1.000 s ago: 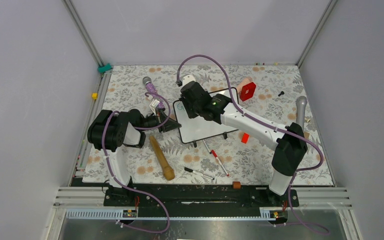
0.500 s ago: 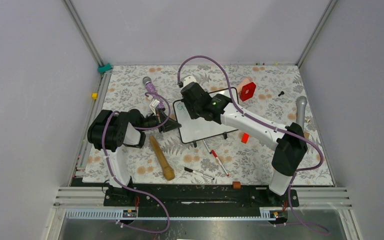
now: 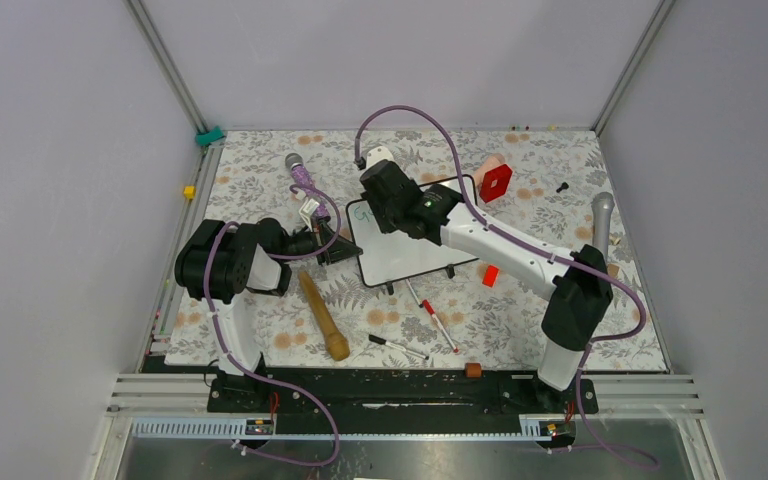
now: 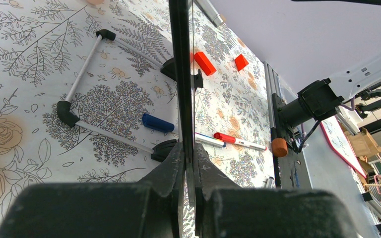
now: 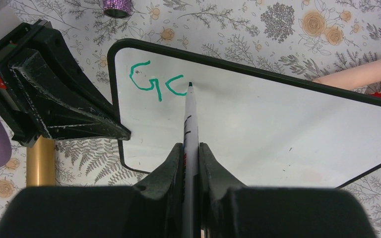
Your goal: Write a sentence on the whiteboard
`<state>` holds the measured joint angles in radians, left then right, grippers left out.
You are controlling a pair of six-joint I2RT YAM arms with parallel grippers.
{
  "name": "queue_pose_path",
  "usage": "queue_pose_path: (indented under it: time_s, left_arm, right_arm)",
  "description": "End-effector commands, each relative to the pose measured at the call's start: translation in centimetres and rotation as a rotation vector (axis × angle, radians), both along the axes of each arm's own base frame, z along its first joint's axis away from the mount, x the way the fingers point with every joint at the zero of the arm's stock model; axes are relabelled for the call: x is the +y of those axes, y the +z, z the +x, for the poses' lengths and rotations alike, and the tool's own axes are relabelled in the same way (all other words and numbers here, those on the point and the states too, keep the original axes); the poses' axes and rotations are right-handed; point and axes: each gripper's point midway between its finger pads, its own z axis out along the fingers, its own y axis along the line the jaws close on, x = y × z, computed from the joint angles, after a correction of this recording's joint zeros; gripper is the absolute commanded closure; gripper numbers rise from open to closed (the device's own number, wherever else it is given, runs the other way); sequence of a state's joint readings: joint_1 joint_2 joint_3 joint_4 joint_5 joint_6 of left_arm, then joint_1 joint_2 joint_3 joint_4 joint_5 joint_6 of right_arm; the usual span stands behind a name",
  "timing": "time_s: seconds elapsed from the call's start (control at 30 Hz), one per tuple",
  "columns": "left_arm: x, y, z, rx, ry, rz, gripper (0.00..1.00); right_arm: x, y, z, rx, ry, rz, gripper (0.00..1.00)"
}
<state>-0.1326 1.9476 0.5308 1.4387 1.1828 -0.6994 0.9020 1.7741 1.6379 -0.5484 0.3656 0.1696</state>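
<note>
**Whiteboard** (image 3: 415,255): white panel with a thin black frame and rounded corners. It stands mid-table on the flowered cloth (image 3: 260,180), propped on its black feet. The left wrist view shows it edge-on.

**Sentence** (image 5: 151,84): green marker writing in the whiteboard's upper left corner, as the right wrist view shows it. Only a capital G and the open curve of a second letter are there.

**Left gripper** (image 4: 187,153): jaws narrow, pinched on the whiteboard's left edge with the frame between the fingers.

**Right gripper** (image 5: 191,151): over the whiteboard, jaws narrow and clamped on the marker.

**Marker** (image 5: 189,116): white barrel with a dark tip. The tip touches the whiteboard at the open right side of the second letter's curve.

**Wooden stick** (image 3: 322,315): on the cloth off the whiteboard's near left corner, apart from it.

**Red-capped pen** (image 3: 438,322): on the cloth on the whiteboard's near side, just past its feet.

**Black pen** (image 3: 397,346): farther out on the same near side.

**Blue-capped pen** (image 4: 158,123): on the cloth beside the whiteboard's feet, seen from the left wrist.

**Large red block** (image 3: 496,182): at the whiteboard's far right corner. Whether it touches the frame cannot be told.

**Small red block** (image 3: 489,275): just beside the whiteboard's near right corner.

**Purple-tipped object** (image 3: 297,165): off the whiteboard's far left corner, apart from it.

**Grey cylinder** (image 3: 601,215): well to the right of the whiteboard.
</note>
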Motion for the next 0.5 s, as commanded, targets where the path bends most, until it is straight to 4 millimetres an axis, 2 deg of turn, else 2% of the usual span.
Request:
queue_pose_path:
  time_s: [0.0,0.47]
  left_arm:
    - [-0.2,0.5,-0.4,-0.124,-0.04,0.014,1.0]
    - [-0.2,0.5,-0.4,-0.126,-0.039,0.014,1.0]
  right_arm:
    - [0.5,1.5,1.1,-0.036,-0.013,0.022,1.0]
    - [1.6,1.6,0.8,-0.015,0.024,0.054,1.0]
